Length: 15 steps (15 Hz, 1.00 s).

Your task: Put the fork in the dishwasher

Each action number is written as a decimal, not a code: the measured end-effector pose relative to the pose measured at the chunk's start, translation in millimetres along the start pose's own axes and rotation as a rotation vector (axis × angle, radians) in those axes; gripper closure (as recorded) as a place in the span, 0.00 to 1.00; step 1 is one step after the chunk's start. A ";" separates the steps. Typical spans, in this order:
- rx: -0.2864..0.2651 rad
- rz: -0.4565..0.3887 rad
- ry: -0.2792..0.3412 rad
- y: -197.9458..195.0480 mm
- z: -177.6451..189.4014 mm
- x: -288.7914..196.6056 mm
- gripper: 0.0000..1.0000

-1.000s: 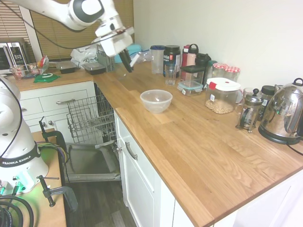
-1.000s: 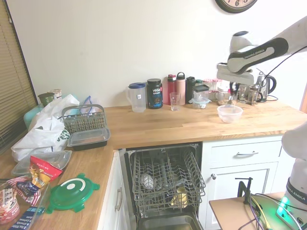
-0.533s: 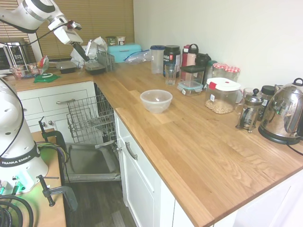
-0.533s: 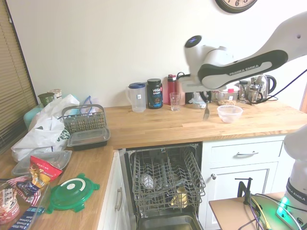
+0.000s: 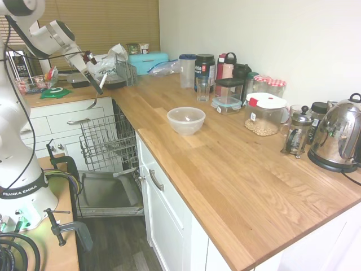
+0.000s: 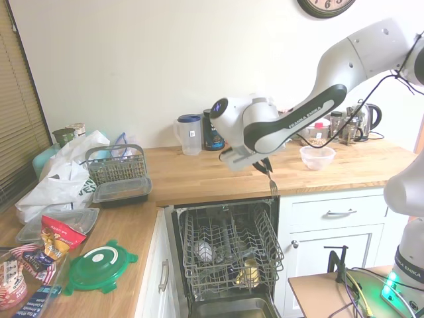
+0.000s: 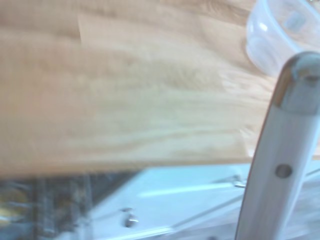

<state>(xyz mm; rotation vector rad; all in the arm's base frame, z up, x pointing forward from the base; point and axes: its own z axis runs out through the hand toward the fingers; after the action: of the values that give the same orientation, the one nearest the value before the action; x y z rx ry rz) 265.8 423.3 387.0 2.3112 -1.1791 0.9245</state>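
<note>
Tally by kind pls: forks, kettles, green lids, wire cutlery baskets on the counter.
Fork: 1, held in the tool above the open dishwasher
Kettle: 1
Green lid: 1
Wire cutlery basket: 1
Total: 4

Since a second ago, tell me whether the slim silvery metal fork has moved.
Yes. The slim silvery metal fork has travelled from above the translucent plastic bowl leftwards along the wooden counter, now hanging past its front edge, above the open dishwasher.
</note>
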 end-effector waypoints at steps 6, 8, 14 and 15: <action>-0.011 -0.108 0.062 -48.2 47.6 -106.0 1.00; -0.018 -0.127 0.067 -67.7 55.1 -155.9 1.00; -0.110 -0.191 0.019 -135.8 57.8 -192.5 1.00; -0.142 -0.203 -0.003 -147.3 62.3 -190.0 1.00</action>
<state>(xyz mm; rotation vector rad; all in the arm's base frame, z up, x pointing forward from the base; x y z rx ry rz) 328.4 578.1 203.1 2.2677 -0.9571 0.7407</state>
